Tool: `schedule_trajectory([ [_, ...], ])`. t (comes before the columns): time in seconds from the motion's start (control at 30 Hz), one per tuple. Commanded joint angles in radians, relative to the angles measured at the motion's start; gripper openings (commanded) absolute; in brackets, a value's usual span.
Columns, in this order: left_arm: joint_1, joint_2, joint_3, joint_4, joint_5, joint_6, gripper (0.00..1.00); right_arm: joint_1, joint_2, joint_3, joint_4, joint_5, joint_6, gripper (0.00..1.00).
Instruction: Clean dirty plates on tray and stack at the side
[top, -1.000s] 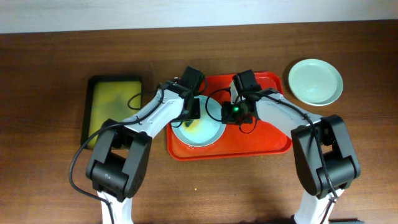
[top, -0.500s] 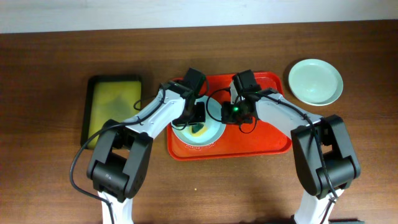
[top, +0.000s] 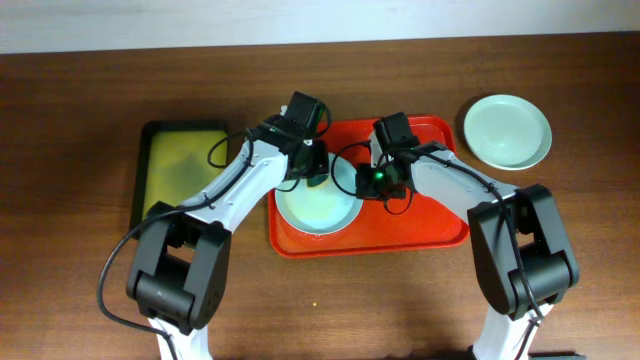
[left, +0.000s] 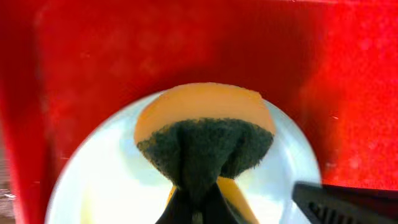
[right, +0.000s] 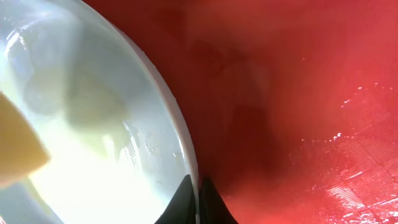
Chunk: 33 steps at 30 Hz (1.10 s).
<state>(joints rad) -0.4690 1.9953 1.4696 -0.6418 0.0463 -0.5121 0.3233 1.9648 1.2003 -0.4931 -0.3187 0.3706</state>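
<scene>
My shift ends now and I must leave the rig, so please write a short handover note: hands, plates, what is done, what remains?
The left hand is shut on the sponge, over the dirty plate.
The right hand is shut on that plate's rim, on the red tray.
Done: one mint plate lies on the table at the side, right of the tray.
Left: wipe the yellowish film off the dirty plate, then probably stack it on the mint plate.
</scene>
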Motion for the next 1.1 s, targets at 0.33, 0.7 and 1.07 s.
schedule_trajectory([
  [0.33,0.024,0.123,0.105,-0.251,-0.359,-0.011,0.00,0.002,0.023,-0.012,-0.005,0.047,0.005,0.04],
  [0.7,-0.027,0.133,0.027,-0.215,0.122,0.113,0.00,0.002,0.023,-0.012,-0.002,0.047,0.005,0.04],
  [1.07,-0.014,-0.034,0.103,-0.286,-0.360,0.072,0.00,0.002,0.023,-0.012,-0.005,0.069,0.005,0.04],
])
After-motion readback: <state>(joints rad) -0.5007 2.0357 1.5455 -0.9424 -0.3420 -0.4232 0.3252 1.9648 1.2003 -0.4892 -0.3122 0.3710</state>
